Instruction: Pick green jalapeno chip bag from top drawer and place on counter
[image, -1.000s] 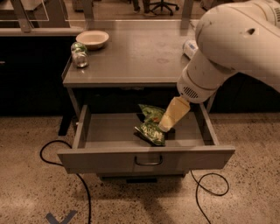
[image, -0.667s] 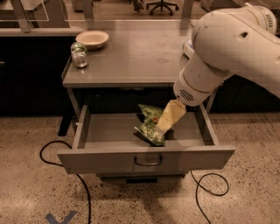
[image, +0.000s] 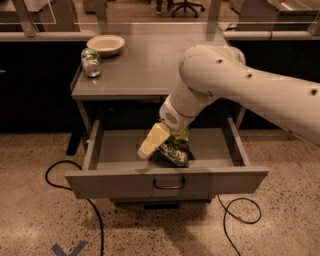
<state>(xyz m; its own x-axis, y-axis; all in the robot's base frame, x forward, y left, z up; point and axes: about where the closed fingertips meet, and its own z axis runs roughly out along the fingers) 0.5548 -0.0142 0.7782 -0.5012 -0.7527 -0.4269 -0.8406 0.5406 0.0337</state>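
The top drawer stands pulled out below the counter, with its dark curved handle at the centre of the front panel. The green jalapeno chip bag lies wrinkled inside the drawer, near the front and about mid-width. My gripper reaches down into the drawer on the white arm. Its pale yellow tip sits against the bag's left edge, and the wrist covers the top of the bag. The bag is not held.
A pale bowl and a small green and silver soda can stand at the counter's back left. Black cables lie on the speckled floor on both sides of the drawer. A long ledge with dark cabinets runs behind.
The arm has swung to the left and lower, carrying the gripper from the bag's right side to its left edge. The bag lies in about the same place.
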